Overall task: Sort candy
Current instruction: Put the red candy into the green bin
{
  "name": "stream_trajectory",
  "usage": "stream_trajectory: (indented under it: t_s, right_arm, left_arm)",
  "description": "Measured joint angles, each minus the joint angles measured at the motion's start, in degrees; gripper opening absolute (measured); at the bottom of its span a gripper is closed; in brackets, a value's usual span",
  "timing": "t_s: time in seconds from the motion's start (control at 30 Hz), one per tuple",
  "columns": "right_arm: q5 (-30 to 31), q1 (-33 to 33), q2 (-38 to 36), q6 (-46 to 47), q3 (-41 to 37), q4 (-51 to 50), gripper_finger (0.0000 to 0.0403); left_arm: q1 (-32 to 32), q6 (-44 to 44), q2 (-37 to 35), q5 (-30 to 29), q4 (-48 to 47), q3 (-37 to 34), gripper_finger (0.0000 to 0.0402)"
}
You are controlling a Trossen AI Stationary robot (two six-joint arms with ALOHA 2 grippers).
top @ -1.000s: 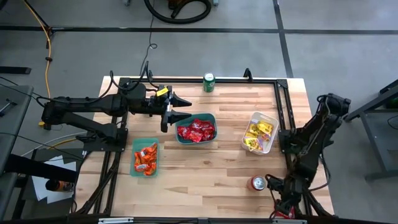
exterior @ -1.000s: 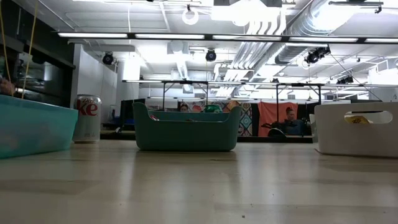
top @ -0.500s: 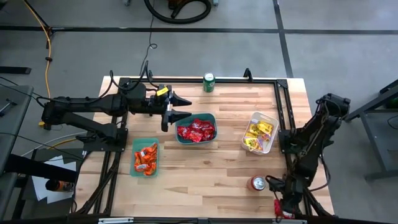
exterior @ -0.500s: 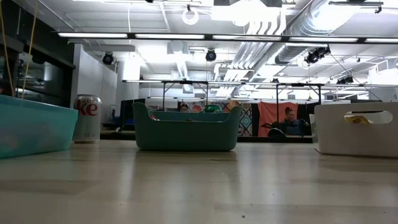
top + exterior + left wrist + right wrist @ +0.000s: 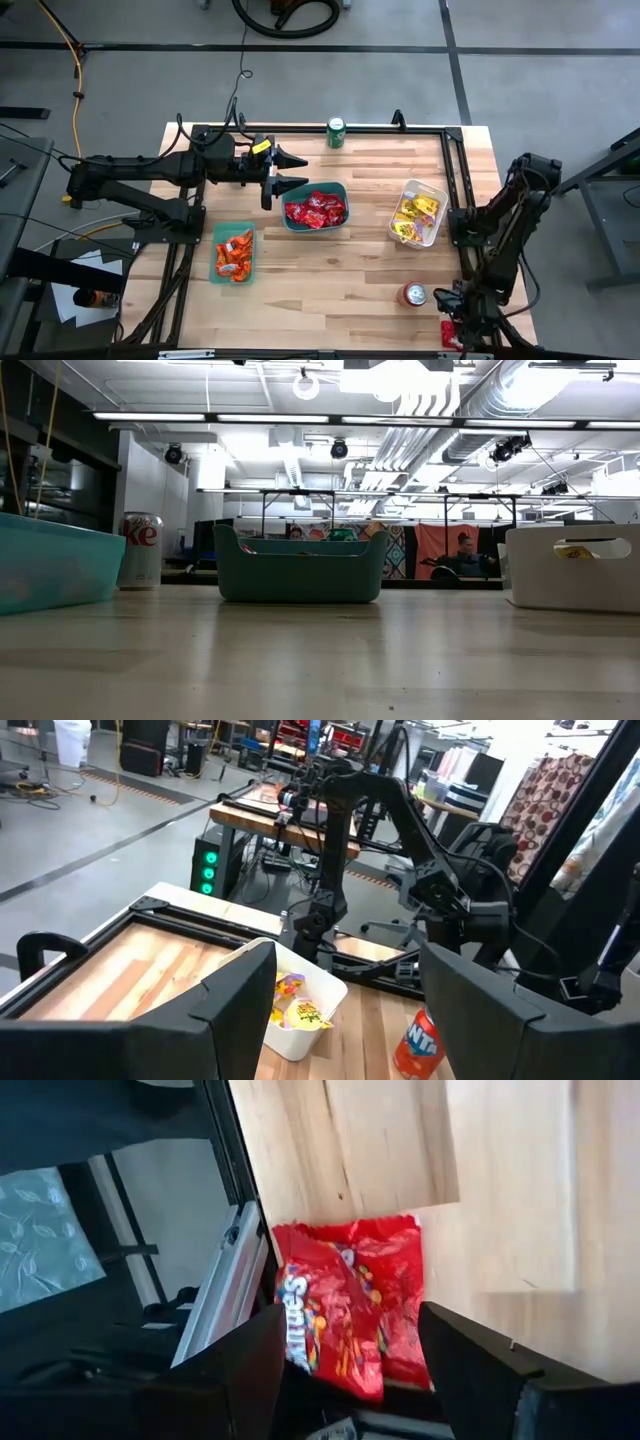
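Mostly sorted: red candy (image 5: 316,209) fills the middle teal bin (image 5: 339,187), orange candy (image 5: 233,254) the nearer teal bin (image 5: 215,238), yellow candy (image 5: 415,217) the white bin (image 5: 436,192).
Left over: one red packet (image 5: 350,1305) at the table's near right corner.
Right gripper (image 5: 345,1375): low over that packet, fingers spread around it, not yet pinching.
Left gripper (image 5: 285,170): hovering beside the middle bin, fingers spread, empty.

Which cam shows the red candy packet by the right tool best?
Right wrist view: the red candy packet fills the frame between the right tool's fingers, print readable. High view shows only a small red patch at the table's corner. The low and left wrist views miss it.
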Motion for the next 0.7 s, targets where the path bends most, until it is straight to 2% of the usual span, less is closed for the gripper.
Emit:
stream_trajectory:
  t_s: [0.23, 0.47, 0.53, 0.6, 0.7]
  right_arm:
    - [-1.4, 0.0, 5.9, -1.1, 0.0, 5.4, 0.0224]
    - [-7.6, 0.0, 7.9, -1.4, 0.0, 6.2, 0.0212]
    - [-8.7, 0.0, 7.9, -1.7, 0.3, 5.9, 0.0189]
    - [-8.8, 0.0, 7.9, -2.5, 1.2, 6.1, 0.0150]
    - [-8.6, -0.2, 7.9, -2.9, 2.5, 6.1, 0.0061]
  left_arm:
    - [0.0, 0.0, 0.0, 0.0, 0.0, 0.0, 0.0232]
    - [0.0, 0.0, 0.0, 0.0, 0.0, 0.0, 0.0232]
    - [0.1, 0.1, 0.0, 0.0, 0.0, 0.0, 0.0232]
    - [0.4, 0.1, 0.0, 0.0, 0.0, 0.0, 0.0232]
    - [1.0, 0.1, 0.0, 0.0, 0.0, 0.0, 0.0232]
